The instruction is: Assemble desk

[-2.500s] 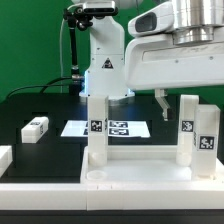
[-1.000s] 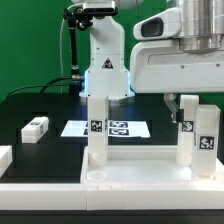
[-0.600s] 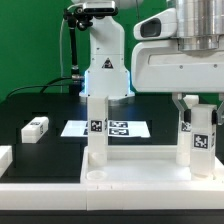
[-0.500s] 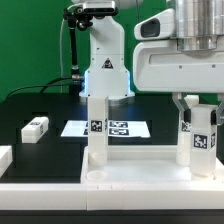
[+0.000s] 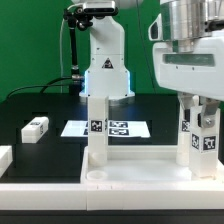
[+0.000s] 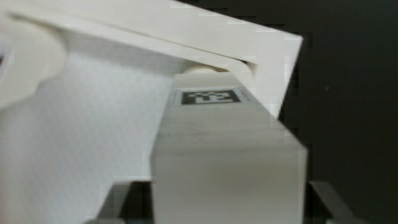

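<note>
A black table (image 5: 45,105) carries everything in the exterior view, matte and dark across its whole top. Near its middle the marker board (image 5: 130,129) lies flat, a thin white sheet showing black-and-white square tags (image 5: 120,128) side by side. Along the near edge runs a low white rail (image 5: 40,192), and a short white stub of it (image 5: 5,158) shows at the exterior view's left edge. Behind the table hangs a plain green backdrop (image 5: 30,40). In the wrist view, a dark stretch of the table (image 6: 352,110) shows, without detail.
</note>
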Available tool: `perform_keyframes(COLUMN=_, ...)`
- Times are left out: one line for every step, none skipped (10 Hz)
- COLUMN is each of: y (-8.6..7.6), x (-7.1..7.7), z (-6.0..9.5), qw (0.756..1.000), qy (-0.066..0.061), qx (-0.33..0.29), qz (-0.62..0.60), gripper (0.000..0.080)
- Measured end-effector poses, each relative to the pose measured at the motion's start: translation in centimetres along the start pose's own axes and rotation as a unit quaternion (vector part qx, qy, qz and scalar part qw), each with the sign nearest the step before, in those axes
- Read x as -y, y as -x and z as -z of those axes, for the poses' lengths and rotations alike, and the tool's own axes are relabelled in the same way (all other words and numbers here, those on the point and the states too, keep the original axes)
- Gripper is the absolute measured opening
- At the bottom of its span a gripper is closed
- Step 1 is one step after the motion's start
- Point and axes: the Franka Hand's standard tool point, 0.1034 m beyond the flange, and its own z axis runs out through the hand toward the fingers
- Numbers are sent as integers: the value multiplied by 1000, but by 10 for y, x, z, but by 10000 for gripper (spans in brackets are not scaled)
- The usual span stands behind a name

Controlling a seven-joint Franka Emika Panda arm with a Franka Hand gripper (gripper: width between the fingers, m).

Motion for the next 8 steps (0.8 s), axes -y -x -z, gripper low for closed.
perform_keyframes(y=5, x=1, z=0, qw=997, qy=-9, qx=-2, qz=-75, gripper=288)
perform_keyframes(y=7, x=-1, z=-1, qw=992, qy=-26, qx=-6, qz=-127, gripper=288)
perform_keyframes(y=5, x=-3, z=0, qw=992, qy=-25, qx=-8, qz=-121, gripper=291)
perform_keyframes(y=5, x=-2, z=-1, qw=993, qy=-25, qx=-8, qz=-118, gripper=291)
perform_keyframes(y=5, x=-3, z=-1, qw=997, qy=-23, qx=-9, qz=-73, gripper=451)
perform_keyframes(y=6, x=-5, z=-1, qw=1000, qy=-10, qx=-6, qz=17, gripper=575)
perform_keyframes(y=6, x=-4, z=1, qw=996, qy=-7, qx=-4, qz=87, gripper=575)
perform_keyframes(y=7, x=-4, z=0, qw=985, qy=-6, qx=-2, qz=171, gripper=636)
